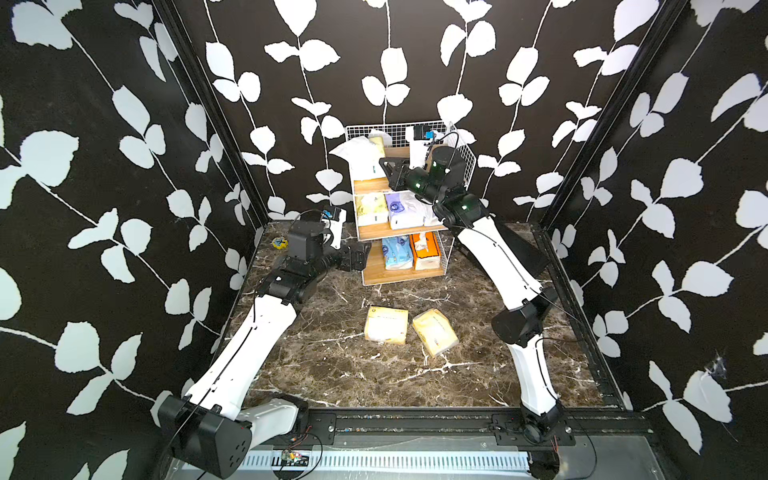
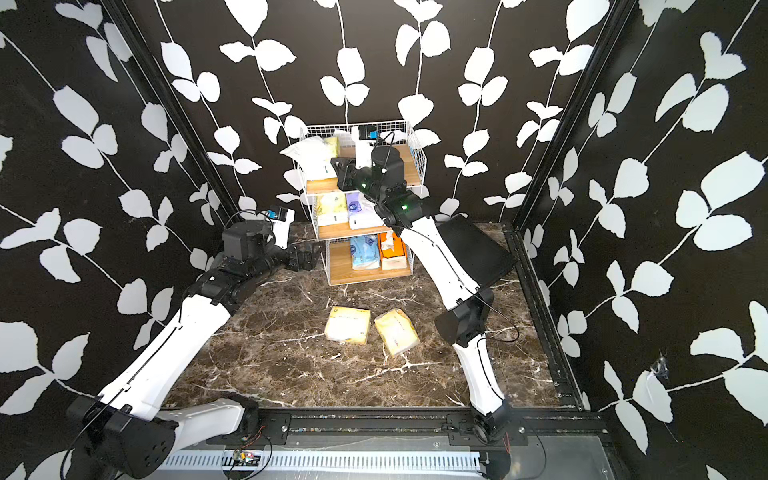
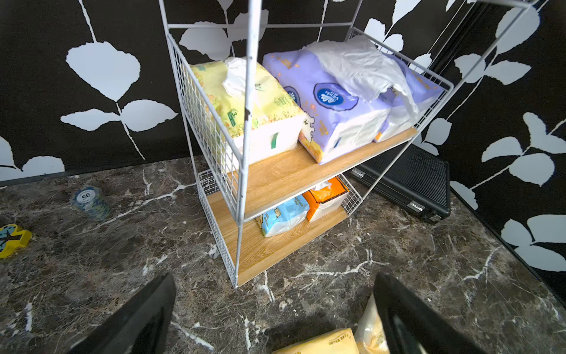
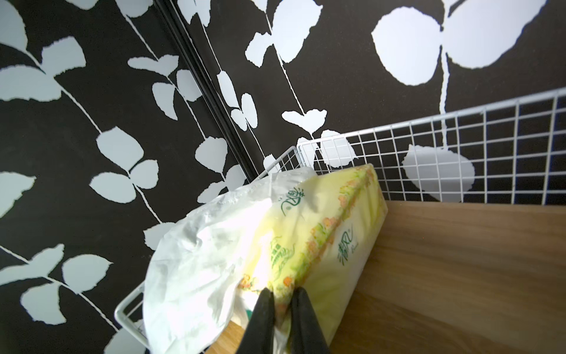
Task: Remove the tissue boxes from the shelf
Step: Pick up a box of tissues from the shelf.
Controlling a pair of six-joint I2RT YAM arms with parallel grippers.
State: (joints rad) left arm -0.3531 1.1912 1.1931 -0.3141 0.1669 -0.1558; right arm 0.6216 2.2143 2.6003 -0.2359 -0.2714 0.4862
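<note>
Right gripper point(image 4: 282, 294) pinches the yellow tissue pack point(image 4: 330, 220) on the shelf point(image 4: 459, 260) top; left gripper point(image 3: 274, 279) stands open.

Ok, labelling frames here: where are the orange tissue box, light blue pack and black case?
orange tissue box point(image 1: 430, 248), in a top view, on its orange top
light blue pack point(image 3: 283, 216), left wrist view, on its middle
black case point(image 3: 410, 180), left wrist view, on its lid

Both top views look steeply down from high above the near edge, sharing the whole table point(image 1: 332, 365) and shelf point(image 1: 376, 272). Left wrist view: low, facing the shelf's two lower tiers. Right wrist view: close on the top tier's yellow pack point(image 4: 321, 245).
</note>
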